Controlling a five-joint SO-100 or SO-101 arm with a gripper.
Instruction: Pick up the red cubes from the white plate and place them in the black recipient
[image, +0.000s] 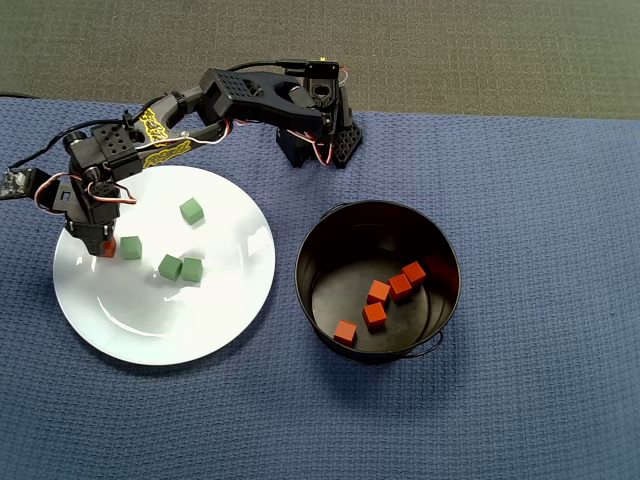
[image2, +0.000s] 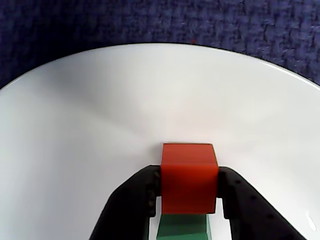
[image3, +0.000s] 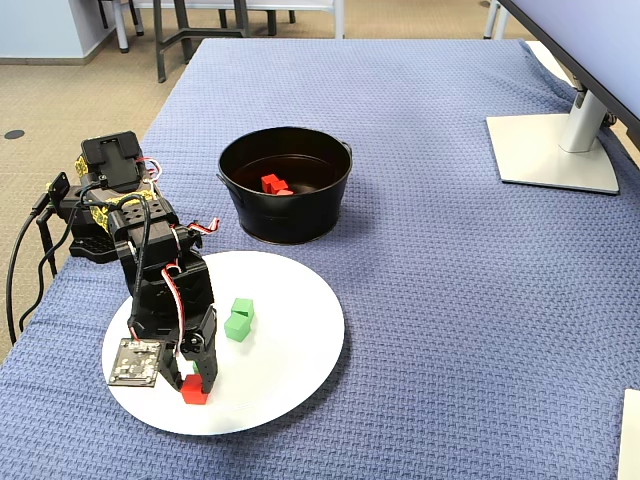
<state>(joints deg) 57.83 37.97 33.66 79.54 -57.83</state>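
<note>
The robot's black hand (image2: 189, 200) grips one small orange-red matte cube (image2: 189, 175), apparently resting on the large white plate (image2: 75, 125). Five more cubes (image: 385, 295) lie inside the glossy black bucket (image: 310, 250).

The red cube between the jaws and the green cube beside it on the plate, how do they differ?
The red cube is orange-red; the green cube is light green. The red cube sits between the jaws of the gripper, while the green cube lies free. Both rest on the white plate and look the same size.
</note>
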